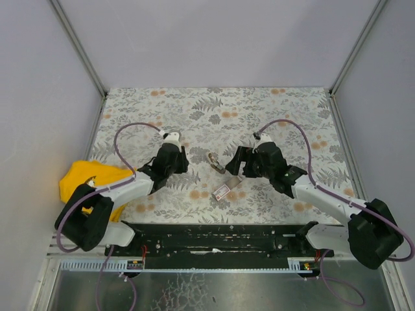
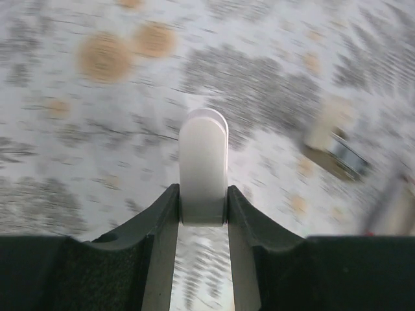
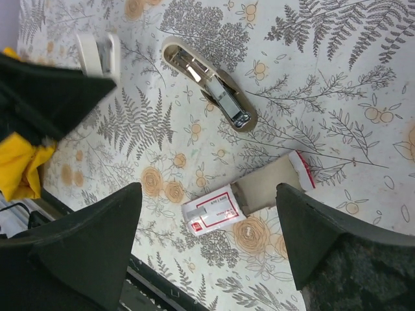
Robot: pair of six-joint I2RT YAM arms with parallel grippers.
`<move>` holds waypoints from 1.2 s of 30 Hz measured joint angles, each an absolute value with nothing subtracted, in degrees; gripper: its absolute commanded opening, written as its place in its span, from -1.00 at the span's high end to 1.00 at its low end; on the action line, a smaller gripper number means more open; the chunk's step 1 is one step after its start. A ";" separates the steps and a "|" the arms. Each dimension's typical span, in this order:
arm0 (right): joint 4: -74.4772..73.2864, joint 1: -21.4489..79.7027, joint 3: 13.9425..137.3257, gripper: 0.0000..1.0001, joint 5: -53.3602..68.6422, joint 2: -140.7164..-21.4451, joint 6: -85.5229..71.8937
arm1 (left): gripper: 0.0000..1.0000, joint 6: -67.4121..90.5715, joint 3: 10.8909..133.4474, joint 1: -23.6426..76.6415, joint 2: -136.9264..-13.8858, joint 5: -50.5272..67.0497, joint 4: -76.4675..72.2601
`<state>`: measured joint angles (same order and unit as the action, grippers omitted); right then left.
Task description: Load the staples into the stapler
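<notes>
The beige stapler [image 1: 216,162] lies opened on the floral table, its metal channel showing in the right wrist view [image 3: 217,94]. The staples carton [image 1: 222,192] lies just in front of it, pink-and-white with its grey-beige tray [image 3: 269,184] slid partly out. My right gripper [image 3: 209,194] is open and hovers above the carton [image 3: 213,212], one finger on each side. My left gripper [image 2: 203,194] is shut on a small white rounded piece [image 2: 203,162], left of the stapler [image 2: 340,152]. That view is blurred. The same piece shows in the right wrist view [image 3: 97,52].
A yellow cloth [image 1: 91,178] lies at the table's left edge beside the left arm, and shows in the right wrist view [image 3: 19,172]. A black rail [image 1: 214,236] runs along the near edge. Grey walls enclose the table.
</notes>
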<state>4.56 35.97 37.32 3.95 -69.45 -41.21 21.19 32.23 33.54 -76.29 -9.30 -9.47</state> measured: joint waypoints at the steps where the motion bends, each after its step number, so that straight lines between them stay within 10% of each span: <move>1: 4.05 35.94 37.32 -0.81 3.92 -69.17 -40.58 | 1.00 21.17 33.50 31.27 -77.80 -9.43 -8.49; 9: 2.63 35.92 35.70 -0.82 3.60 -67.83 -37.67 | 0.94 19.75 42.35 23.09 -91.05 -8.56 -3.11; 15: 1.91 35.81 34.68 -0.82 3.46 -67.83 -36.75 | -0.30 19.42 47.20 21.98 -95.92 -7.73 -0.78; 19: 1.87 35.55 34.24 -0.82 3.29 -67.61 -36.21 | -0.60 19.51 47.13 21.98 -95.70 -7.92 0.86; 36: 4.45 30.89 26.89 -0.98 3.38 -58.28 -33.34 | -0.71 19.16 45.17 26.44 -87.33 12.91 -7.81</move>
<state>4.45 30.89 26.89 3.38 -58.28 -33.34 19.16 45.17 26.44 -87.33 12.91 -7.81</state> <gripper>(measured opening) 0.984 0.859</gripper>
